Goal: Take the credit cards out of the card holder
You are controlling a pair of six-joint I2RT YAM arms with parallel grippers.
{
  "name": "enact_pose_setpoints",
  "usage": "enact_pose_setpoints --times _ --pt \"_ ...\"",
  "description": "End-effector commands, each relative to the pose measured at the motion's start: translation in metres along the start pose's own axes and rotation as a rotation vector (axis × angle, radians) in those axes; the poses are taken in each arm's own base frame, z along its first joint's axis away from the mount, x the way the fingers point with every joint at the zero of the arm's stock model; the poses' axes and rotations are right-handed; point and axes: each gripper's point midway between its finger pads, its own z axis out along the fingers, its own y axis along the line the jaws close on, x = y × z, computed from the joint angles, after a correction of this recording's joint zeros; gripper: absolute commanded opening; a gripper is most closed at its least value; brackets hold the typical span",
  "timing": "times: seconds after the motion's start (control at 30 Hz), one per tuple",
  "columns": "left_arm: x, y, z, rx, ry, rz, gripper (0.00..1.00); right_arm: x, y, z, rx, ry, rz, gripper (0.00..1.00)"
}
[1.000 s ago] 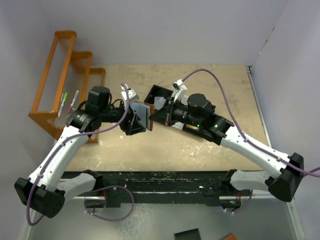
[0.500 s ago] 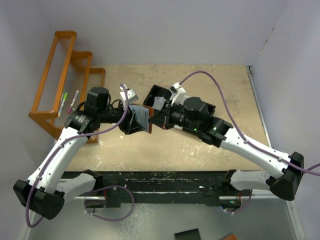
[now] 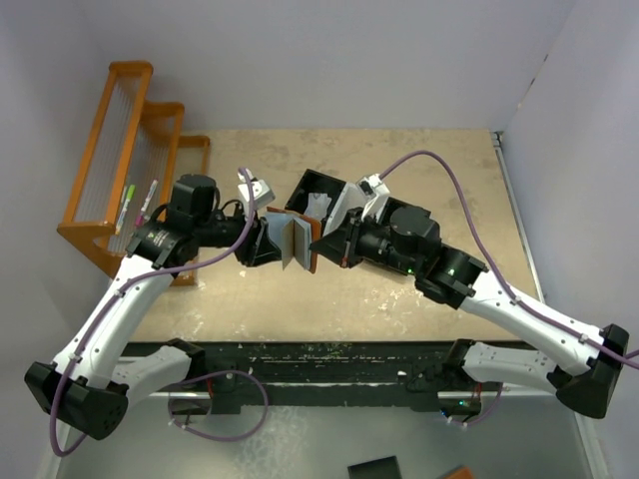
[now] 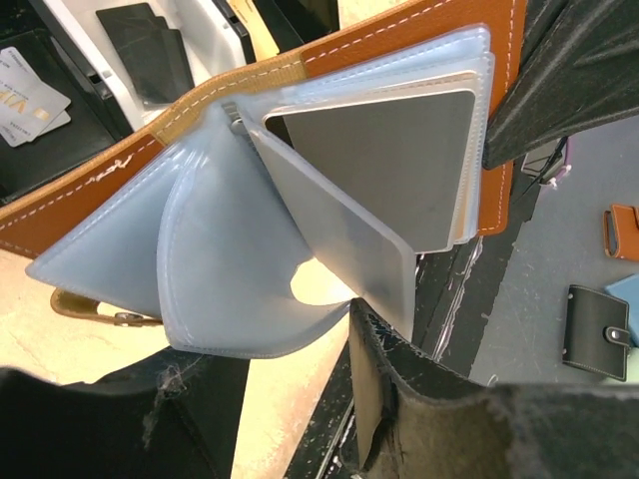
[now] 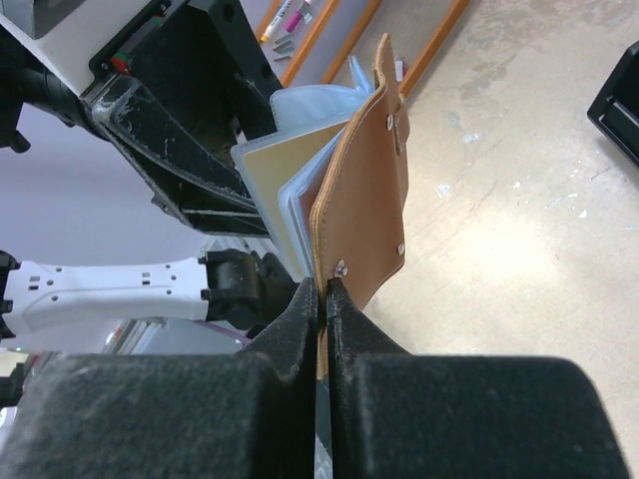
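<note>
Left end effector (image 3: 274, 240) narrowed round card holder (image 3: 300, 240), grip unclear | right end effector (image 5: 322, 295) clamped on it

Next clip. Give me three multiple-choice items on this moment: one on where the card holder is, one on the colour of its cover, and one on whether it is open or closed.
1. Where is the card holder?
A. lying flat on the tabletop
B. held up by the right gripper
C. in the orange rack

2. What colour is its outer cover?
A. brown
B. green
C. white

3. What state is it in?
A. snapped shut
B. open, with its sleeves fanned out
C. folded flat in the tray

Key:
1 B: the right gripper is pinched on the edge of the cover, with the table well below.
2 A: the right wrist view shows tan-brown leather.
3 B: the left wrist view shows the clear sleeves spread apart, with a grey card in one of them.
</note>
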Motion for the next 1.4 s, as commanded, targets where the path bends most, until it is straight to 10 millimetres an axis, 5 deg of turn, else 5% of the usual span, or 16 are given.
enact_pose_setpoints --times 0.0,0.2,0.53,0.77,1.07,1.37 --pt "-0.022 -0.010 -0.010 0.012 -0.061 0.071 0.43 -0.020 0.024 -0.008 -0.090 -0.071 -0.020 0.00" --pt "-0.024 -0.008 -0.011 0.001 -0.067 0.074 0.35 -0.007 0.015 -0.009 -0.085 -0.057 -0.016 0.00" --pt "-0.026 -0.005 -0.013 -0.024 -0.075 0.088 0.30 -0.011 0.035 -0.024 -0.227 -0.120 -0.030 0.00" --pt "-0.033 -0.004 -0.017 -0.049 -0.095 0.094 0.05 -0.013 0.040 -0.031 -0.264 -0.147 -0.033 0.00" --pt "-0.053 -0.058 -0.035 0.187 -0.157 0.144 0.00 -0.002 0.019 -0.025 -0.186 -0.132 -0.004 0.00" --pt "-0.062 -0.069 -0.042 0.219 -0.179 0.139 0.00 0.003 0.014 -0.021 -0.166 -0.110 0.024 0.18"
